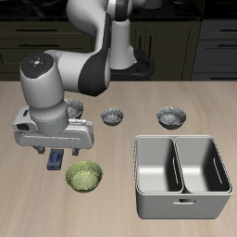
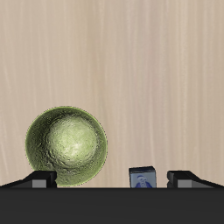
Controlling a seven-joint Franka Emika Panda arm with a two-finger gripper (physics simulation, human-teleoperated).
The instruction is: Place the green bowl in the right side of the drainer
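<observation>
The green bowl (image 1: 83, 176) is yellow-green with a mottled inside and rests upright on the wooden table. In the wrist view the green bowl (image 2: 66, 147) lies just off one fingertip, not between the fingers. My gripper (image 1: 54, 150) hangs low over the table beside the bowl and a little farther back, open and empty. In the wrist view the gripper (image 2: 112, 178) shows both fingertips (image 2: 40, 178) spread wide. The drainer (image 1: 139, 176), a grey two-compartment tub, stands across the table from the bowl with both compartments empty.
A small blue block (image 1: 56, 162) lies on the table under the gripper, and shows in the wrist view as the blue block (image 2: 143, 178) between the fingers. Two grey bowls (image 1: 112, 117) (image 1: 171, 117) sit farther back, and a third (image 1: 73, 108) is partly hidden behind the arm.
</observation>
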